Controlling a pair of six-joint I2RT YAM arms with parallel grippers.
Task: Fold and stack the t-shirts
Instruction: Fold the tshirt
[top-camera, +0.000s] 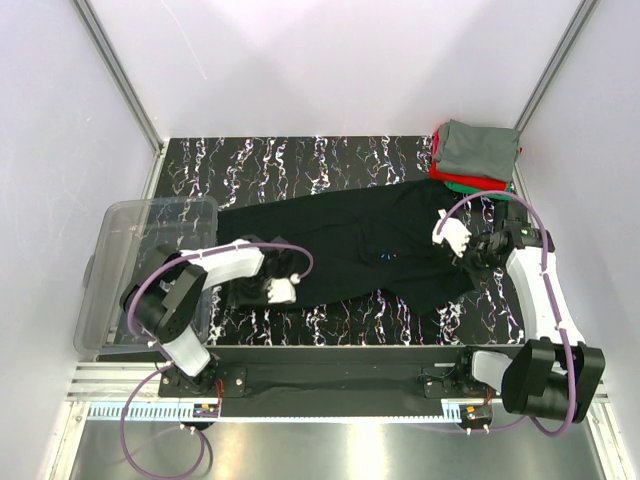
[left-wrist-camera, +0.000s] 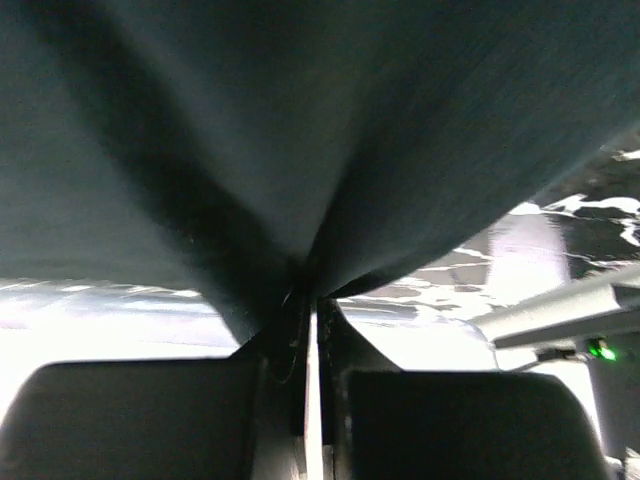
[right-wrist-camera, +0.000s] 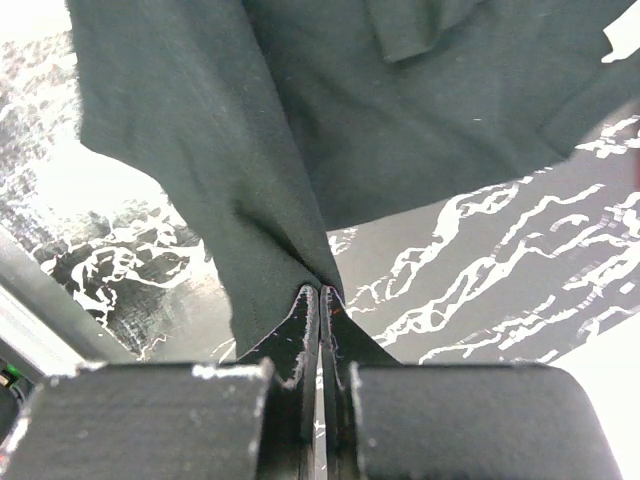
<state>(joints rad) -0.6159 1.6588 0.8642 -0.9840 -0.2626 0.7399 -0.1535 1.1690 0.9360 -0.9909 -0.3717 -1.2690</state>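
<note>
Left gripper (left-wrist-camera: 310, 300) is pinched tight on the black t-shirt (top-camera: 350, 245), and right gripper (right-wrist-camera: 320, 292) is clamped on its opposite edge. The shirt lies spread across the marbled table (top-camera: 300, 160). In the far right corner, a grey shirt (top-camera: 478, 150) tops a red shirt (top-camera: 447, 180) and a green shirt (top-camera: 463, 187).

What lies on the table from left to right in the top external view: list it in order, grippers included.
clear plastic bin → left gripper → black t-shirt → right gripper
</note>
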